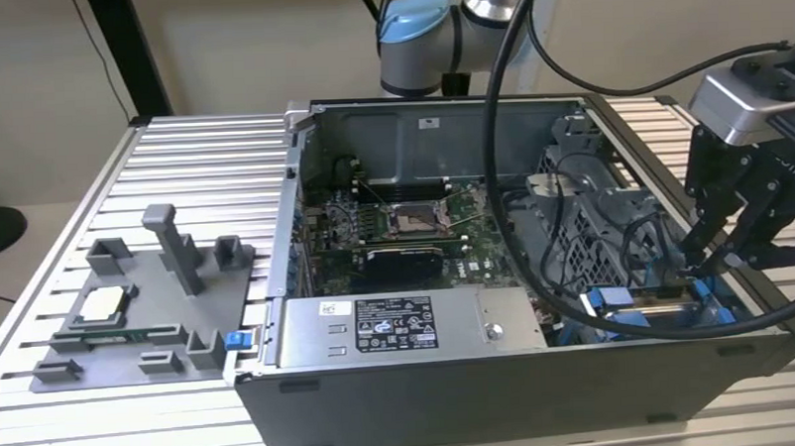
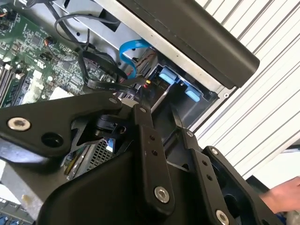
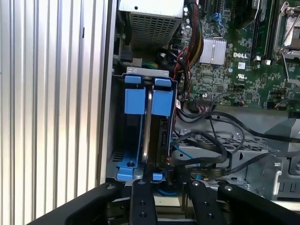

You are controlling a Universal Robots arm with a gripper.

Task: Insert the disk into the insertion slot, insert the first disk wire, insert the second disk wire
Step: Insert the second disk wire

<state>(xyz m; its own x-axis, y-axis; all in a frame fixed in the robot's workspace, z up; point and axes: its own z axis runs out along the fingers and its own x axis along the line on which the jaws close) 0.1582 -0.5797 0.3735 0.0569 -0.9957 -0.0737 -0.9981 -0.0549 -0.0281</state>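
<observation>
Aluminium table (image 1: 197,170): a ribbed silver surface that carries everything else.
Computer case (image 1: 510,407): dark grey, lying on its side with the cover off, towards the exterior view's right.
Robot arm (image 1: 418,34): grey with pale blue joint caps, rising behind the case. Thick black hoses loop from it over the open case.
Grey fixture (image 1: 136,321): a moulded holder with upright posts, on the table right beside the case, at the exterior view's left.
Power supply box (image 1: 388,327): grey metal with a white label, against the case's near wall.
Motherboard (image 1: 397,218): green, on the case floor, beside the drive bay.
Gripper (image 1: 706,264): black, reaching down into the case corner at the exterior view's right, just above the blue fittings. It is open and gripping nothing.
Insertion slot (image 3: 145,71): a grey bay with bright blue fittings, against the case's outer wall.
Disk (image 3: 148,131): it stands on edge inside the slot, a thin silver strip between two blue carrier rails. It lies straight ahead of the gripper, its near end just beside it.
Black cables (image 3: 220,140): they curl next to the slot.
Blue wire (image 3: 183,152): thin, running among the black cables near the gripper.
Person's hand (image 2: 283,194): blurred, outside the case.
</observation>
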